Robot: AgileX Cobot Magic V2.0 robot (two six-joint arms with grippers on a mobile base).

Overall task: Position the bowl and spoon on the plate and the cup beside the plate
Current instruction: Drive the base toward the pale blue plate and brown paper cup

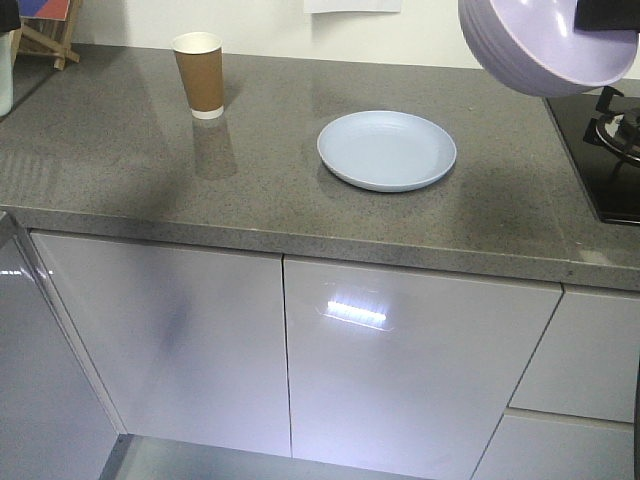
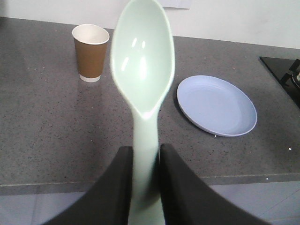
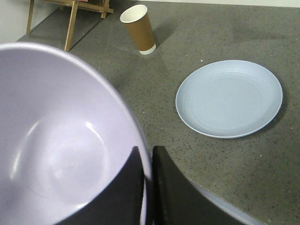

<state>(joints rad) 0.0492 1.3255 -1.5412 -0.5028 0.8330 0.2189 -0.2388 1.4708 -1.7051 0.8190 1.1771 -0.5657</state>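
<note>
The plate (image 1: 387, 150) lies flat and bare on the desk (image 1: 120, 170), a little right of the middle and nearer the hob (image 1: 612, 150) that takes up the right edge. The cup (image 1: 200, 75) stands upright well apart from it, toward the back edge on the left. The right gripper (image 3: 146, 154) is clenched on the rim of the bowl (image 3: 56, 140), one finger inside the wall and one outside. The bowl hangs tilted in the air, above and to the right of the plate, touching nothing on the desk. The left gripper (image 2: 145, 151) grasps the spoon (image 2: 143, 61) by its handle, with the scoop pointing away from the wrist and held off the desk over its front edge. The step in hand looks like carrying the bowl to the plate, and nothing has been placed yet. The next move probably calls for bringing the bowl over the plate's middle, levelling it and lowering it until its base sits flat before the fingers let go. The rim pinch may let it swing. The spoon would then need a place on the plate, and the cup would need shifting close to the plate's edge.
</note>
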